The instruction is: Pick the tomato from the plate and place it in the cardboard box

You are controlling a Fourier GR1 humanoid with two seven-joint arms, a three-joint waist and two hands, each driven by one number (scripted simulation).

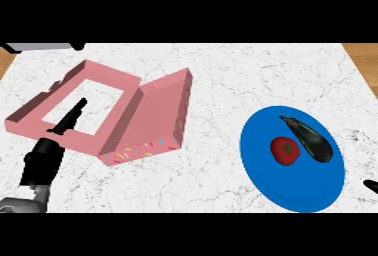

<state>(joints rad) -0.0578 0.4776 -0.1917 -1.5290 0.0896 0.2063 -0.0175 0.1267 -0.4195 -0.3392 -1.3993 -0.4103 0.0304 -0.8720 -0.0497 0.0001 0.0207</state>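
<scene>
Black left hand (46,155) with slim black fingers, grey forearm (18,204), black tip of right hand (370,186)

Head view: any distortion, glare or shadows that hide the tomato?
Head view: the round plate looks stretched taller than wide; no glare; flat, even light with hardly any shadows; the tomato shows in full beside the eggplant; only a fingertip of the right hand shows, at the right edge.

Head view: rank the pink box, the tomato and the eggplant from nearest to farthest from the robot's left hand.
1. Pink box: at the left, right under the left hand, whose fingers reach over its open frame.
2. Tomato: at the right, on the blue plate, toward the plate's left side.
3. Eggplant: also on the plate, just right of the tomato, so farthest.
</scene>
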